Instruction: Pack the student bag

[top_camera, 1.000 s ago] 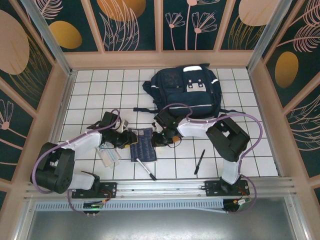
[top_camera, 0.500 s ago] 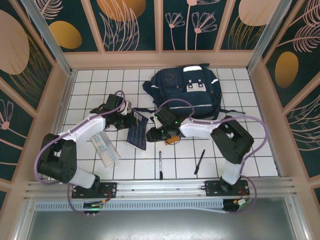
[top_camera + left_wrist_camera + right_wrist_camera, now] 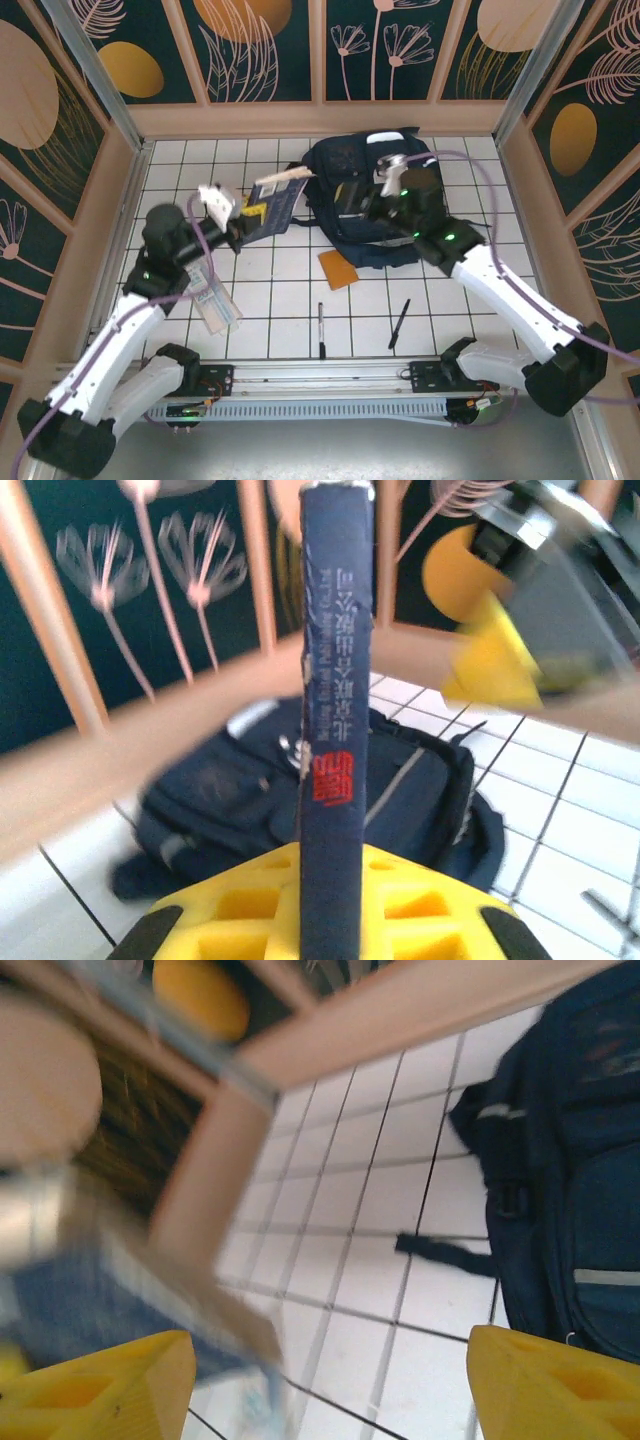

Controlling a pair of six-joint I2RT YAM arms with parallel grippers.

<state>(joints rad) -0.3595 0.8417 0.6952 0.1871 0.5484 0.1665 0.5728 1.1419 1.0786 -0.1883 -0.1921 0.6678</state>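
Bag (image 3: 335, 165), navy with white stripes, lies at the far middle of the table (image 3: 265, 300), close to the back wall (image 3: 320, 118). The table is white tile with dark grid lines, ringed by low wood-coloured walls, and a metal rail runs along its near edge. Above the walls stand dark teal panels (image 3: 270, 50) drawn with peach leaves, flowers and gold ovals. The left gripper (image 3: 245, 215) is clamped on a navy book (image 3: 275, 200), raised off the tiles just left of the bag. In the left wrist view the book's spine stands upright with pale characters too blurred to read and a red mark below them. The right gripper (image 3: 330, 1385) hangs over the bag, its yellow fingers wide apart with nothing between them. An orange pad (image 3: 338, 268) lies just before the bag. Two pens (image 3: 320, 328) (image 3: 399, 323) lie nearer the rail, and a pale flat pack (image 3: 215, 302) lies to the left, its print too small to read.
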